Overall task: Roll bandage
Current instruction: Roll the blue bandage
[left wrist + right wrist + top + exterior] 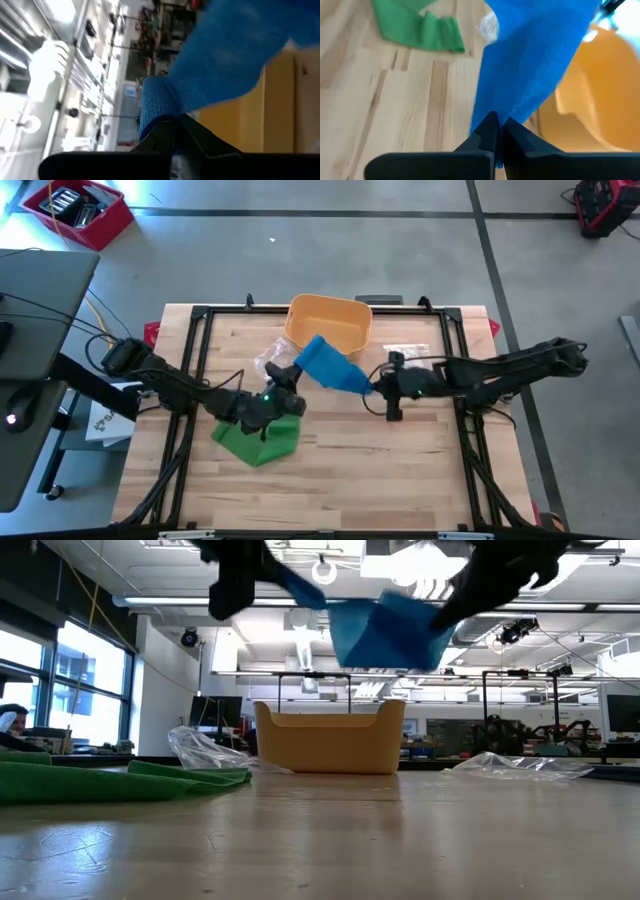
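Observation:
A blue bandage (330,365) is stretched in the air between my two grippers, near the yellow bin (330,320). In the low view the bandage (385,630) hangs well clear of the table. My left gripper (292,376) is shut on its left end and my right gripper (374,388) on its right end. A green bandage (258,438) lies crumpled flat on the wooden table, under and in front of my left gripper. My left gripper pinches the blue bandage's left end (167,112) between its two fingers, beside a thick doubled-over edge (150,105). The cloth spreads away from the fingers, lifted clear of the table. My right gripper pinches the bandage's narrowed right end (495,107) between its two fingers, slanting down from the table's right side. The cloth fans out wider away from the fingers and is lifted clear of the table.
The yellow bin (330,735) stands at the table's far middle. Clear plastic wrappers lie left of it (270,360) and right of it (405,352). A black frame (200,320) runs around the table. Bare wood (400,470) lies toward the near edge.

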Action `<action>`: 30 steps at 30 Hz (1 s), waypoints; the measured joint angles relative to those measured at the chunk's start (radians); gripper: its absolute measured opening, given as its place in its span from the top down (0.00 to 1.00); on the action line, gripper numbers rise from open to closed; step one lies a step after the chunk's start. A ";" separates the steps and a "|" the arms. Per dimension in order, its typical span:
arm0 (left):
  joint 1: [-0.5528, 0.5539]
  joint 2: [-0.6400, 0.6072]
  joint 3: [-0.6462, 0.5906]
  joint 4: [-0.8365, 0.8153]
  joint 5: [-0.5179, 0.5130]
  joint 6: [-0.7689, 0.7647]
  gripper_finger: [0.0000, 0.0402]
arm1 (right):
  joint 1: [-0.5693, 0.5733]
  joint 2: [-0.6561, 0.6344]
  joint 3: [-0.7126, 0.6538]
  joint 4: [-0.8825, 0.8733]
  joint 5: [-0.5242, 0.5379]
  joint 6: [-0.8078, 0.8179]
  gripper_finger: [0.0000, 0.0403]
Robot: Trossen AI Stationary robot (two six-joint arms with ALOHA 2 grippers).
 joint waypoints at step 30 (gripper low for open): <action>0.166 -0.344 -0.130 -0.487 0.123 -0.471 1.00 | 0.637 0.018 0.132 -0.095 0.053 0.333 1.00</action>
